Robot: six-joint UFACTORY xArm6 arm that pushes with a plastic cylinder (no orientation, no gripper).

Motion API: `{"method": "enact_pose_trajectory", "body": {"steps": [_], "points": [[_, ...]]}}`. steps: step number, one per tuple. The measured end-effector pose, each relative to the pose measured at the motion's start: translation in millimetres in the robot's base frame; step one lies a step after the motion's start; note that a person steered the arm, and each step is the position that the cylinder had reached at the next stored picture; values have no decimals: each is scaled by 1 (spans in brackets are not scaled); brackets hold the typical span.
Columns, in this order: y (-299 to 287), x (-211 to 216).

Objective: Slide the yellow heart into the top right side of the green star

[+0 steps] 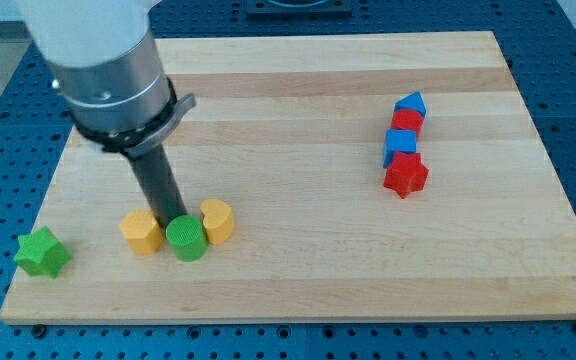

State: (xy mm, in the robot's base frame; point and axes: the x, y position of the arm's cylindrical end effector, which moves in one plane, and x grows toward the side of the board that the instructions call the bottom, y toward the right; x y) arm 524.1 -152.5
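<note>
The green star [42, 252] lies near the bottom left corner of the wooden board [298, 90]. Two yellow blocks lie to its right: one [141, 232] closer to the star, and one [217, 220] that looks like the heart, further right. A green cylinder [185, 239] sits between them, touching or nearly touching both. My tip [175, 217] stands just behind the green cylinder, in the gap between the two yellow blocks. Its very end is partly hidden by the cylinder.
At the view's right a column of blocks runs downward: a blue triangle [409, 103], a red block [406, 122], a blue cube [400, 145] and a red star [405, 175]. The arm's grey body [108, 70] hangs over the board's top left.
</note>
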Motion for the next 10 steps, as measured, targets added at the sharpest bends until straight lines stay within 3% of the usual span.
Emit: {"method": "enact_pose_trajectory", "body": {"steps": [3,5,6,8,10], "points": [[-56,29],[-15,19],[-29,4],[-98,14],[-24,19]]}}
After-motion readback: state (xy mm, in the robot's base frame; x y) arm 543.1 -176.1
